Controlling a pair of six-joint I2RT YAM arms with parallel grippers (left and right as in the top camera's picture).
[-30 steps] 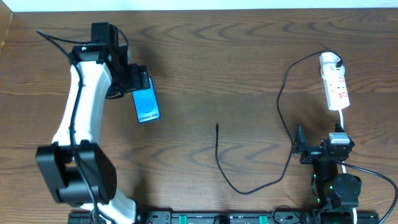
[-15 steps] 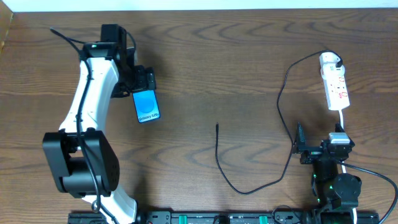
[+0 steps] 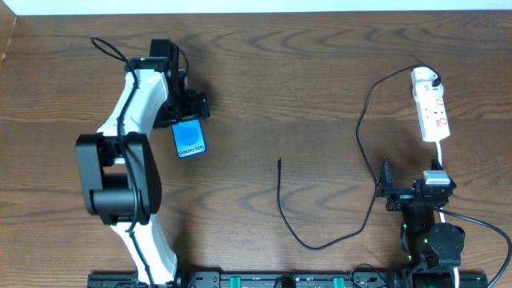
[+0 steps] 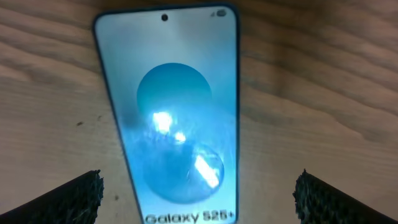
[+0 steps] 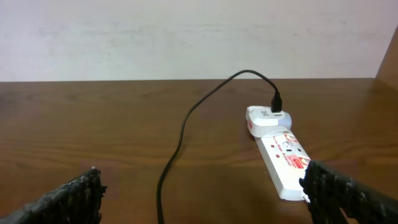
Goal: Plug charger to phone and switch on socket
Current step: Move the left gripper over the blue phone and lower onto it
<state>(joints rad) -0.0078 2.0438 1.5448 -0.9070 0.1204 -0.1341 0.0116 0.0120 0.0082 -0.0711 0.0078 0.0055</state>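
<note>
The phone [image 3: 190, 138] lies flat on the table at the left, blue screen up with its "Galaxy S25+" text. My left gripper [image 3: 189, 113] hovers over its far end, open and empty. In the left wrist view the phone [image 4: 174, 112] lies between my spread fingers [image 4: 199, 199]. The charger cable [image 3: 360, 128] runs from its loose black tip [image 3: 279, 162] in a loop to the white plug head [image 3: 425, 78], which sits in the socket [image 3: 434, 114] at the right. My right gripper [image 3: 398, 194] is open and empty near the front edge, pointing at the socket [image 5: 283, 158].
The socket's white cord [image 3: 440, 152] runs down toward my right arm. The cable's loop [image 3: 316, 246] lies on the wood near the front centre. The table's far edge meets a white wall [image 5: 186, 37].
My left arm has swung its elbow and upper links to the right while the gripper stayed over the phone's far end. The phone, the cable and the right arm have not moved.
</note>
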